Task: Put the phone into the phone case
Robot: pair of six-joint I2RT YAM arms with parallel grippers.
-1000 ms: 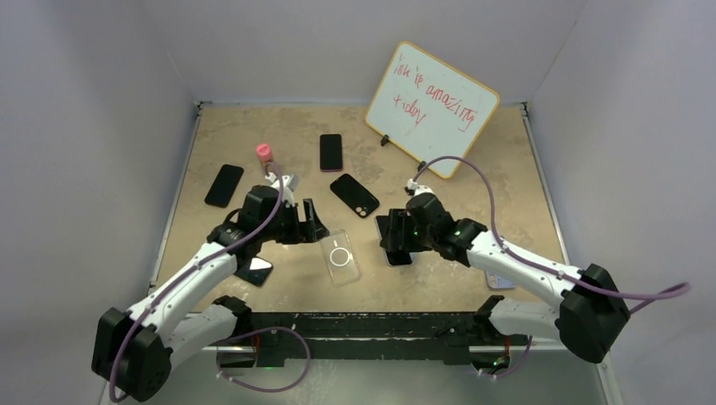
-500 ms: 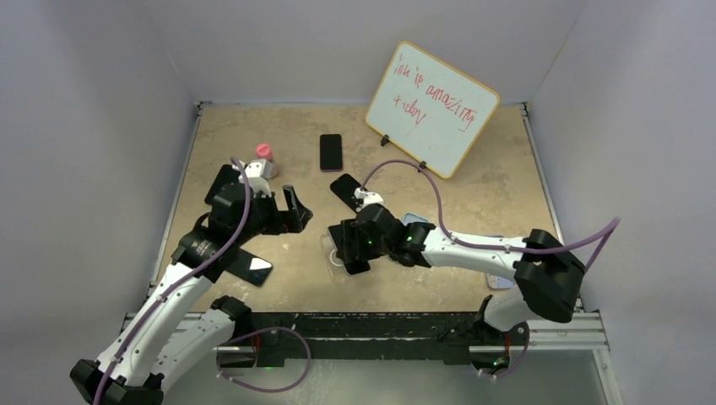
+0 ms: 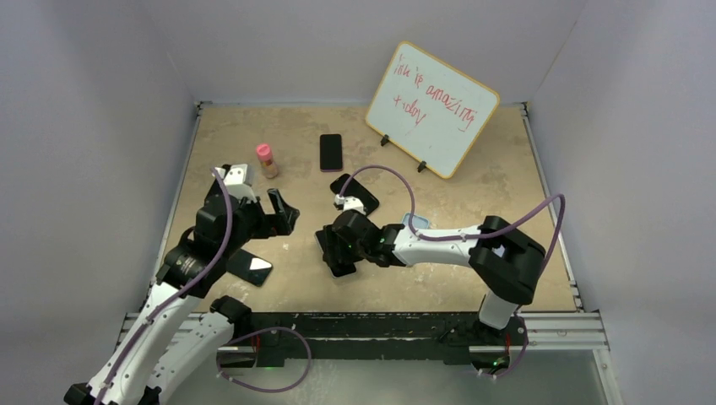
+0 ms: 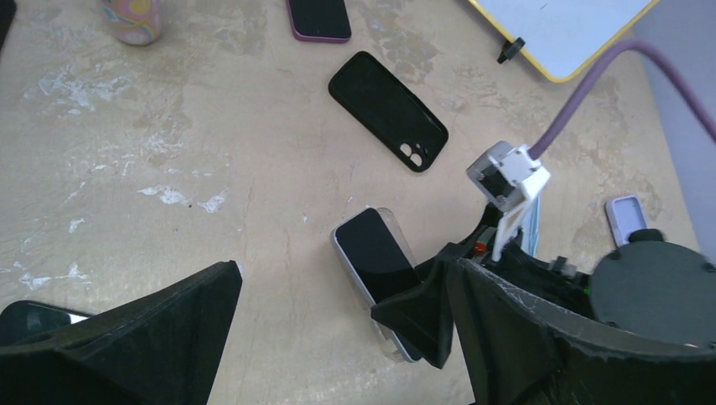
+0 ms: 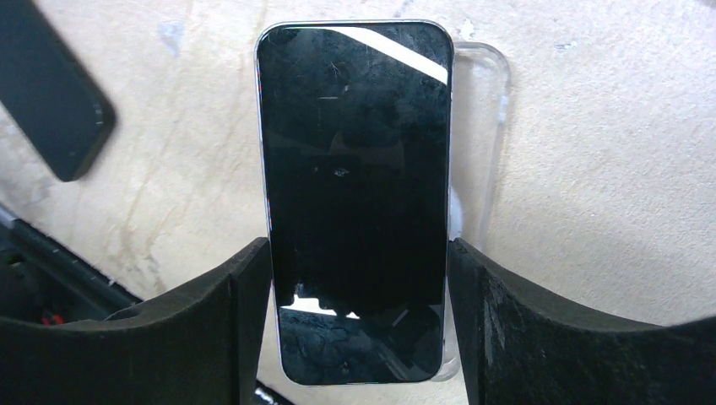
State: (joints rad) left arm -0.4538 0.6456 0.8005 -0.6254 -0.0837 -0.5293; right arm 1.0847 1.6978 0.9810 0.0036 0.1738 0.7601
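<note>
A black-screened phone [image 5: 355,186] with a silver rim sits between the pads of my right gripper [image 5: 359,261], which is shut on its long edges. It is over the clear phone case [image 5: 483,126] and offset to one side, so one clear edge of the case sticks out. Whether it rests in the case I cannot tell. In the top view this pair is at the table's middle front, with the phone [image 3: 336,251] under the right gripper [image 3: 339,253]. My left gripper [image 3: 283,215] stands open and empty to the left of them. The left wrist view shows the phone [image 4: 376,257] in the gap between that gripper's fingers, nearer the right one.
A black case with camera holes [image 4: 387,110] lies behind the phone. Further back are a purple-rimmed phone [image 3: 331,152], a pink-capped bottle [image 3: 266,160] and a whiteboard [image 3: 432,108]. Another dark phone [image 3: 249,267] lies at the front left, under my left arm.
My right arm carried the phone leftward onto the clear case. My left gripper opened wider and drew back to the left, away from the case.
</note>
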